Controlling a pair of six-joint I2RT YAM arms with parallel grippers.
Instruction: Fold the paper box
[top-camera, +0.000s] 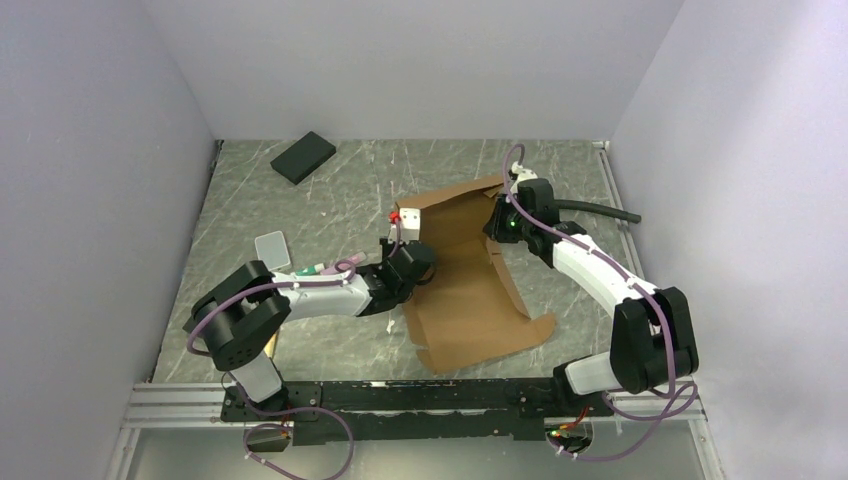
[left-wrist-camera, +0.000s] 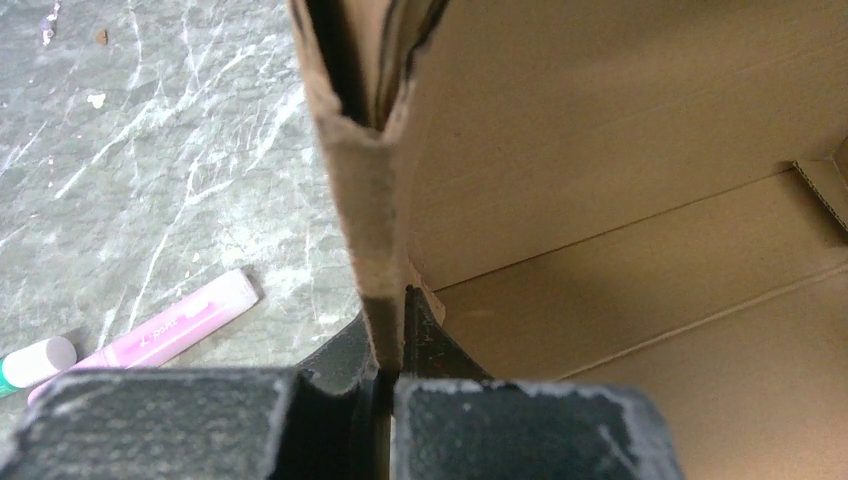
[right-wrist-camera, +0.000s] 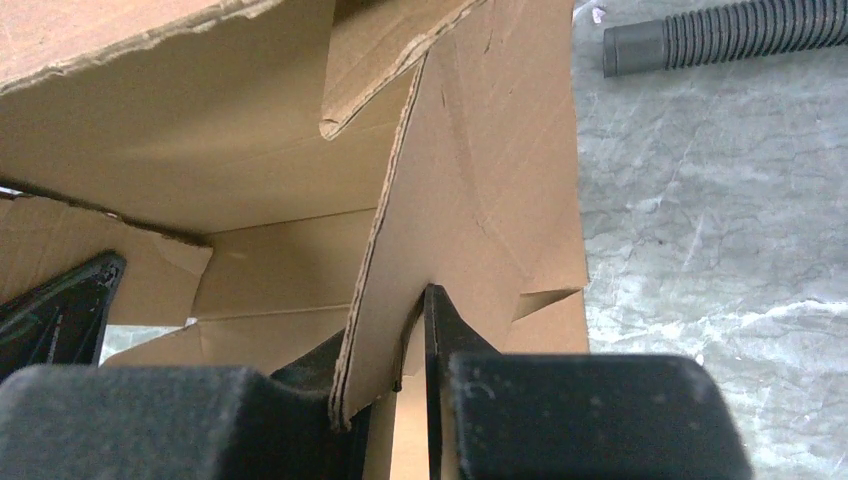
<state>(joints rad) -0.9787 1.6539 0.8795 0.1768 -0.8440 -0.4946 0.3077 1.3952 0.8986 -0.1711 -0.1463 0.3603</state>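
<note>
While the paper box (top-camera: 470, 285) lies half raised in the middle of the desk (top-camera: 330, 215), between the two arms, we see the left claw (left-wrist-camera: 388, 335) closed tight on a doubled wall at the box's left side. The right claw (right-wrist-camera: 385, 345) has its fingers a little apart around an upright flap on the right side; whether it grips that flap we cannot tell. A pink marker (left-wrist-camera: 175, 330) lies on the desk near the left claw.
</note>
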